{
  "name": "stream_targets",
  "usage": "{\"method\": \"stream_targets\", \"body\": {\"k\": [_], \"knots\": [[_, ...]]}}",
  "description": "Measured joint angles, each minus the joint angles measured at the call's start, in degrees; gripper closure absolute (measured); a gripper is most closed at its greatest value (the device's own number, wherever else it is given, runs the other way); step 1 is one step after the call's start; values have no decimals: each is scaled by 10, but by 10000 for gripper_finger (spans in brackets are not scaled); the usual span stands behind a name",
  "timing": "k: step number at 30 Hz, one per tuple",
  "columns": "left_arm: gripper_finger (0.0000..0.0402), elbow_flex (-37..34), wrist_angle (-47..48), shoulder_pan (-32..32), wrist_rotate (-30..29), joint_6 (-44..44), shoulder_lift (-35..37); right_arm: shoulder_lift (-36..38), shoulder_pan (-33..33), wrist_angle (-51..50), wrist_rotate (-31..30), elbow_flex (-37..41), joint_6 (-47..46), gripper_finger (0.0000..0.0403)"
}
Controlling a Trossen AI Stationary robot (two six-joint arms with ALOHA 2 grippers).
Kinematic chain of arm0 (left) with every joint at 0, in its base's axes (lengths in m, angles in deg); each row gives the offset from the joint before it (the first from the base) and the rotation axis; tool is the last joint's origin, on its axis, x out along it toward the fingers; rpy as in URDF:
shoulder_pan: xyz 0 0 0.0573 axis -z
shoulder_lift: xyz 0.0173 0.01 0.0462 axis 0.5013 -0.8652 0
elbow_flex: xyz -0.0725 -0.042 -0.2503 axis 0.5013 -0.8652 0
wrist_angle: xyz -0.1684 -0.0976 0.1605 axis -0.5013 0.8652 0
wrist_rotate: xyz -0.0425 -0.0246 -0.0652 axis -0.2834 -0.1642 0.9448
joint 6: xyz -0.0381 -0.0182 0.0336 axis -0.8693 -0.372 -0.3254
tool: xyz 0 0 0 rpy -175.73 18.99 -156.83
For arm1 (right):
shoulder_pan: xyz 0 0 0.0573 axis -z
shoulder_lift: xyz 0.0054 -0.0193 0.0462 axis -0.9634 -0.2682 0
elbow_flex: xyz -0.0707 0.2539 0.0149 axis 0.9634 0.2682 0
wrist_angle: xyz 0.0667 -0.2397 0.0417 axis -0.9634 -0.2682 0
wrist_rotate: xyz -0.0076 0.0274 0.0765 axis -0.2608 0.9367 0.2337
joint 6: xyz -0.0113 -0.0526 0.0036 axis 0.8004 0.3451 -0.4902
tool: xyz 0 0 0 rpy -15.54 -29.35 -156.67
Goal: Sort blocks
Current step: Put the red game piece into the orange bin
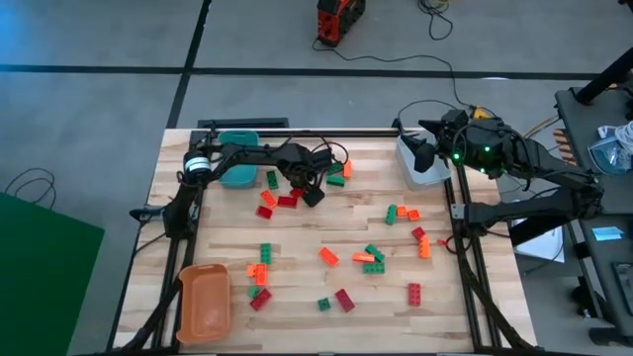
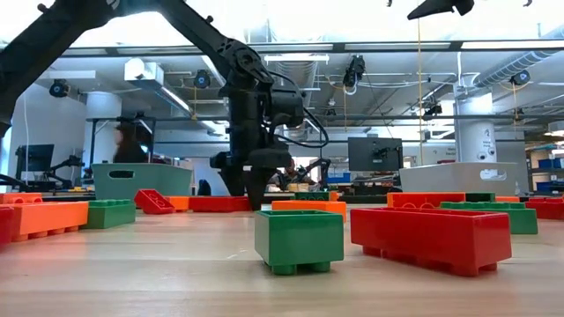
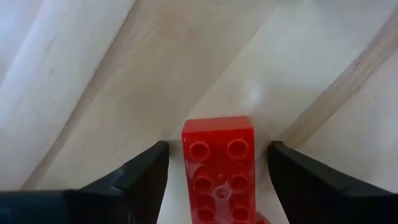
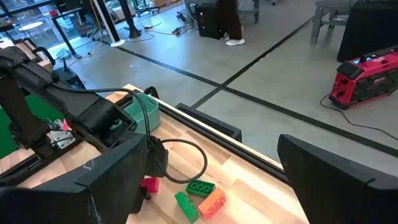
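**Red brick sitting between your left fingers**

Your left gripper (image 3: 217, 180) is hanging low over the counter (image 1: 297, 287) near the teal bin (image 1: 237, 170), fingers (image 3: 140, 177) spread apart. The red brick (image 3: 219, 165) is lying flat, studs up, right in the gap between them, and you're seeing bare wood on both sides of it, so neither finger is touching it. From above, that gripper (image 1: 309, 190) is sitting amid a cluster of red and green blocks (image 1: 282, 198). More blocks are lying scattered across the counter, with the orange bin (image 1: 205, 302) at the near left corner. Your right gripper (image 4: 211, 186) is waiting over the grey bin (image 1: 420, 163), fingers wide apart, holding nothing.
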Motion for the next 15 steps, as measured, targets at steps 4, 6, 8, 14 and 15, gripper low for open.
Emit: {"method": "stream_targets", "body": {"k": [4,6,8,14,15], "knots": [[172,0,-2,1,1,0,0,0,0,0,0,0,0,48],[182,0,-2,1,1,-1,1,0,0,0,0,0,0,48],[200,0,-2,1,1,-1,1,0,0,0,0,0,0,48],[283,-1,-3,0,27,5,2,0,0,0,0,0,6,48],[290,-1,-2,1,28,5,2,0,0,0,0,0,6,48]]}}
